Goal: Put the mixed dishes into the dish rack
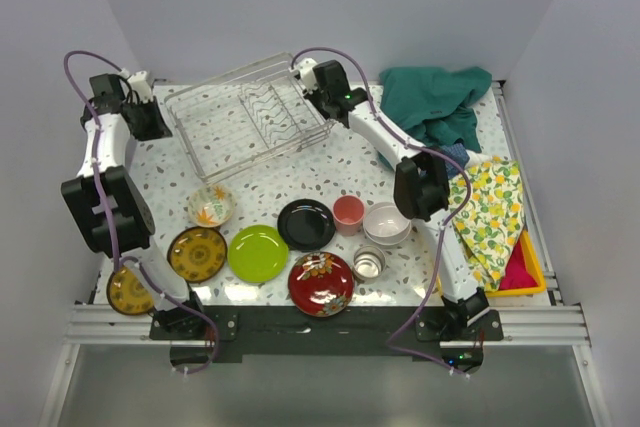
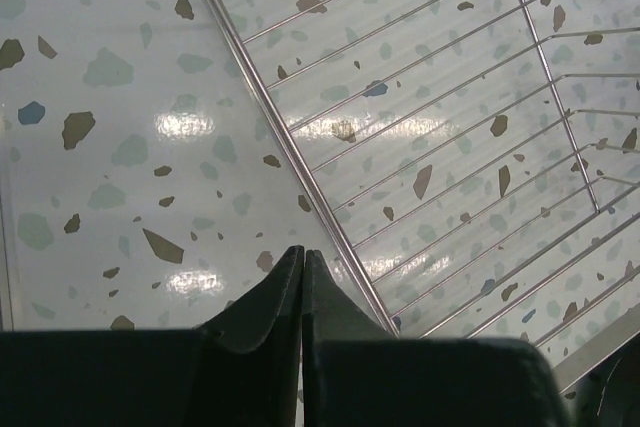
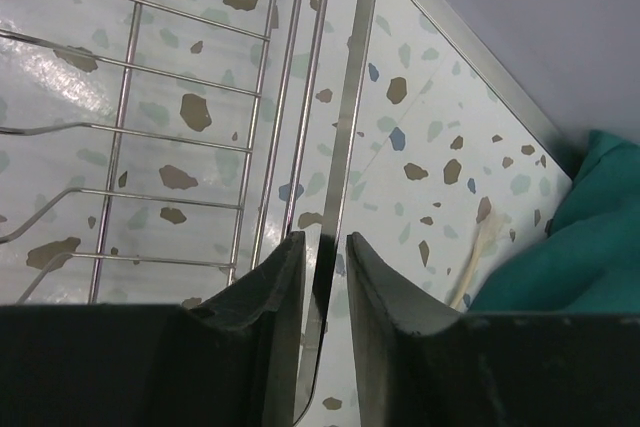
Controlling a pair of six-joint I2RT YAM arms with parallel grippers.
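Observation:
The wire dish rack [image 1: 250,119] stands at the back of the table, tilted, and holds nothing. My left gripper [image 1: 153,127] is shut and empty just outside the rack's left rim [image 2: 300,162]; its tips [image 2: 303,250] are pressed together. My right gripper [image 1: 320,100] is at the rack's right end, and the rim [image 3: 350,117] runs between its slightly parted jaws [image 3: 325,237]. The dishes lie at the front: floral bowl [image 1: 210,206], two brown-gold plates [image 1: 197,253], lime-green plate [image 1: 258,253], black plate [image 1: 306,224], red floral plate [image 1: 320,283], pink cup [image 1: 348,214], white bowls [image 1: 386,224], steel cup [image 1: 368,263].
A green cloth [image 1: 435,102] lies at the back right, close to my right gripper, and shows in the right wrist view [image 3: 590,237]. A yellow-patterned cloth [image 1: 490,207] and a yellow tray [image 1: 530,272] are along the right edge. One brown-gold plate [image 1: 130,290] sits at the front left corner.

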